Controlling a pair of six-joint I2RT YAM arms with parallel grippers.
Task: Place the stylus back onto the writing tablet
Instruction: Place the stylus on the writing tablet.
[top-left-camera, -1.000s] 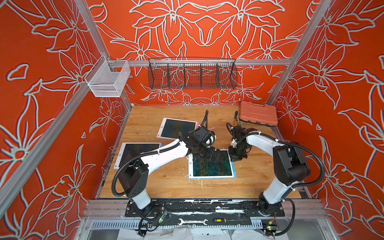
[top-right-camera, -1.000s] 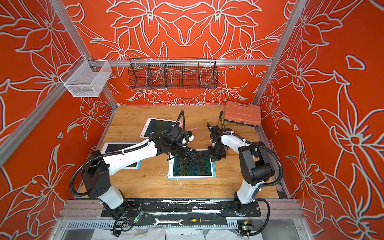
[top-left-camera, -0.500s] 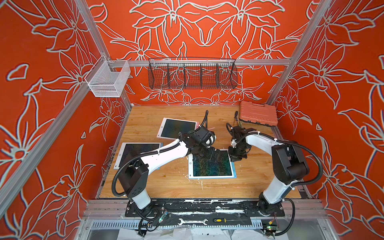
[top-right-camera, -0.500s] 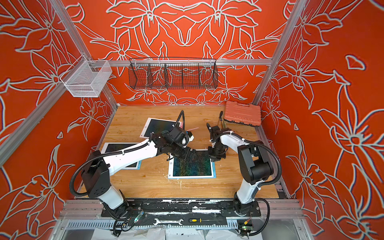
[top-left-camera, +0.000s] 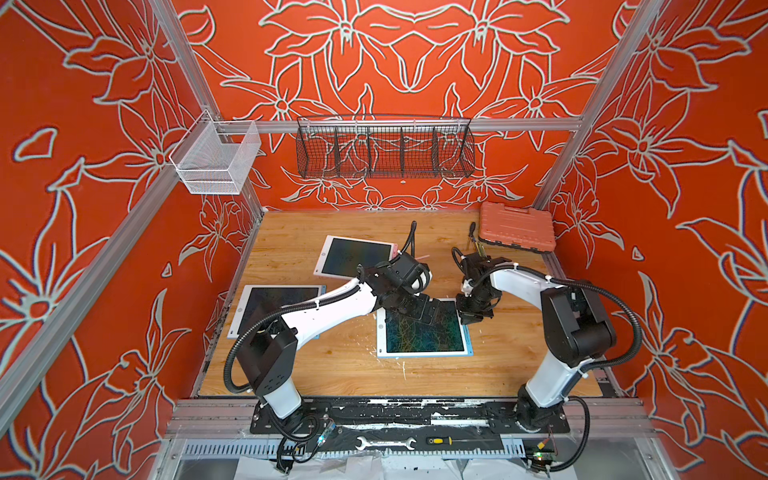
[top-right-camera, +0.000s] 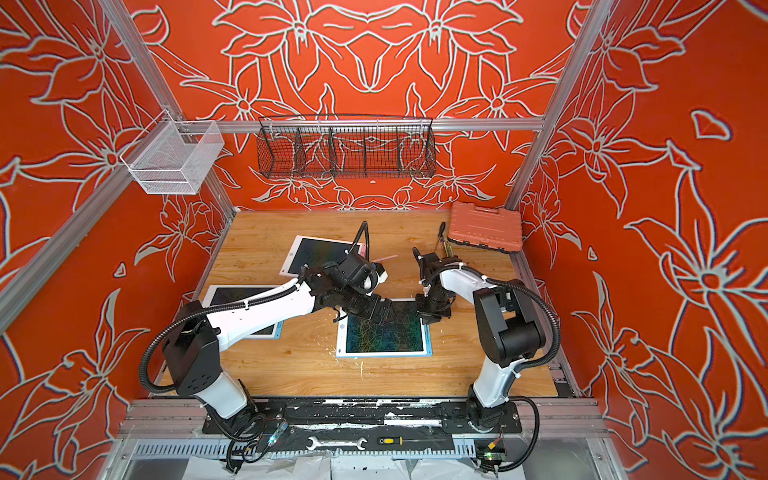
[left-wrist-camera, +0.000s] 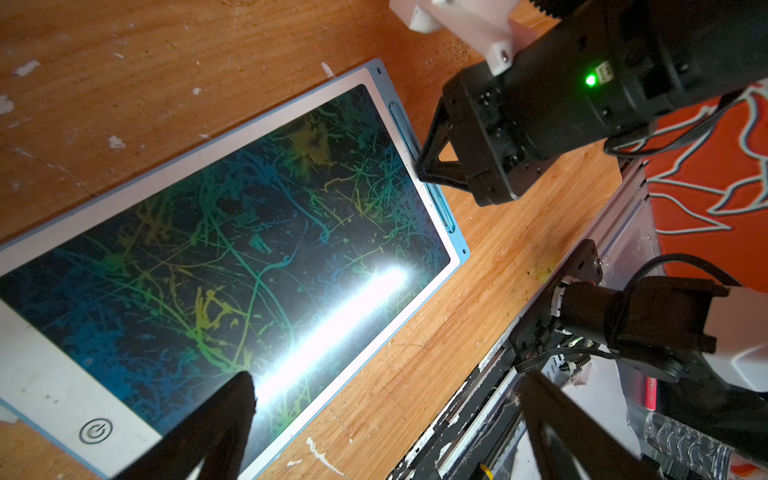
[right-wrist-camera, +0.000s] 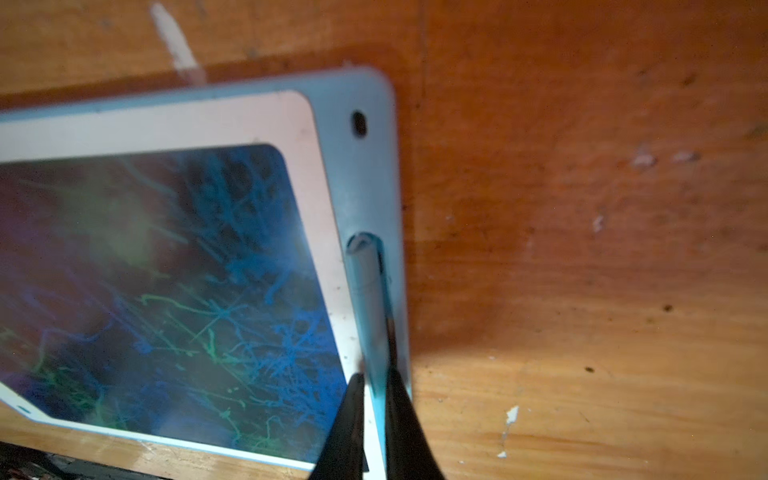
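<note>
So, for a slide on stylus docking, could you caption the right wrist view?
Right gripper, shut on the blue stylus, holds it along the side slot of the scribbled writing tablet.

Counted: 3 writing tablets, being centre tablet (top-left-camera: 424, 336), far tablet (top-left-camera: 353, 255) and left-side tablet (top-left-camera: 270, 297); 1 blue stylus (right-wrist-camera: 366, 299); 1 thin pink stick (top-right-camera: 384, 258); 1 orange case (top-left-camera: 516, 227); 2 wire baskets, being white basket (top-left-camera: 216, 162) and black basket (top-left-camera: 384, 151); 1 wrench (top-left-camera: 384, 443); 1 screwdriver (top-left-camera: 436, 440); 2 robot arms, being left arm (top-left-camera: 328, 303) and right arm (top-left-camera: 519, 280).

**Arm hardware noted**

The left arm (top-left-camera: 332, 307) and right arm (top-left-camera: 519, 282) had white link shells, black joints and black corrugated cable (top-left-camera: 227, 370). Behind the right gripper (left-wrist-camera: 428, 166) jaws sat a black housing with a lit green LED (left-wrist-camera: 590, 80), then a white bracket (left-wrist-camera: 469, 20) with one screw (left-wrist-camera: 503, 54).
</note>
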